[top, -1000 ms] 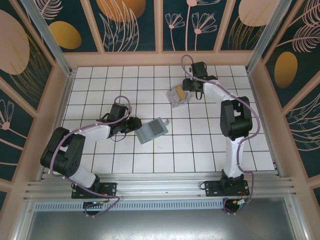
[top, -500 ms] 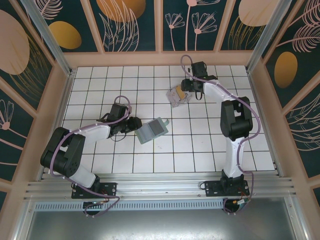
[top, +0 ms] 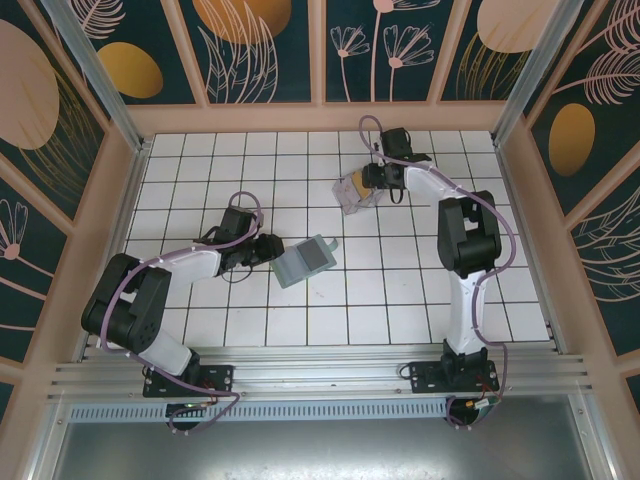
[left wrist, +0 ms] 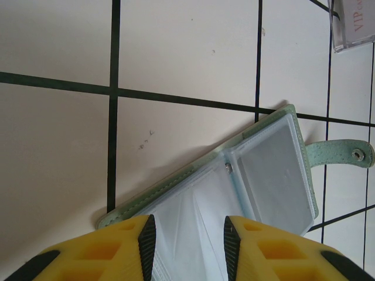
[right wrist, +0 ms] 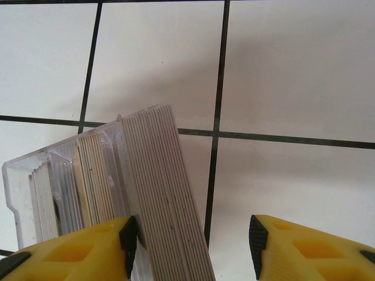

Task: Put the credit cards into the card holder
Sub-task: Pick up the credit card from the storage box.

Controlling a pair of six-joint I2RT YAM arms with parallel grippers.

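Where the left arm reaches low across the tiled surface, its claw sits at the wallet's 9 o'clock edge. The wallet lies open and flat just off the middle of the tiles, towards 7 o'clock. From the left wrist, the claw has its two yellow fingers a little apart, released rather than clenched, over the wallet's clear sleeves. I cannot tell whether they press on it. The wallet's green strap with its snap sticks out at 3 o'clock.

The cards are well apart from the wallet, at about 1 o'clock from it near the far side of the tiles. The right claw is just beside them at their 2 o'clock. From the right wrist, the cards stand on edge as a tight pale stack, leaning in a clear case that also holds thinner bundles. The right claw is spread wide and grasps nothing. One finger touches the stack's side; the other is clear of it across a bare tile.
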